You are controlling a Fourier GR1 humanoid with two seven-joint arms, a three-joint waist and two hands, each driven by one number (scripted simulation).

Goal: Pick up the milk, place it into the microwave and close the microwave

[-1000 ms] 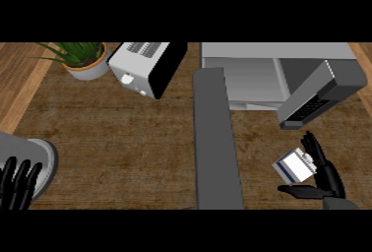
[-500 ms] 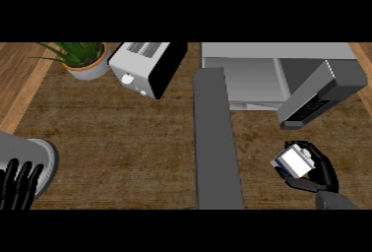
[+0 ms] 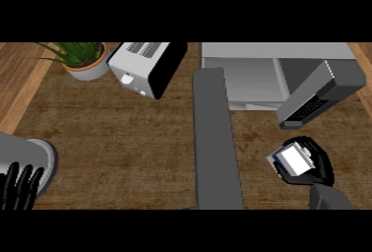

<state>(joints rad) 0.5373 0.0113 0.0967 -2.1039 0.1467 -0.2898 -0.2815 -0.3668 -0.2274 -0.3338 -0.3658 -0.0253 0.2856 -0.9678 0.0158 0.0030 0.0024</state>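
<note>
Right hand (image 3: 309, 165), open beside the milk (image 3: 294, 160) a second ago, now curls round it, low right on worktop (image 3: 131, 138). Grasp made; microwave (image 3: 276, 74) stands open. Left hand (image 3: 20, 184) rests open.

The milk carton (image 3: 294, 159), white-faced with a blue edge, sits tilted in my right hand (image 3: 314, 165), near the open microwave (image 3: 254, 74), just below its swung-out door (image 3: 317, 96).
</note>
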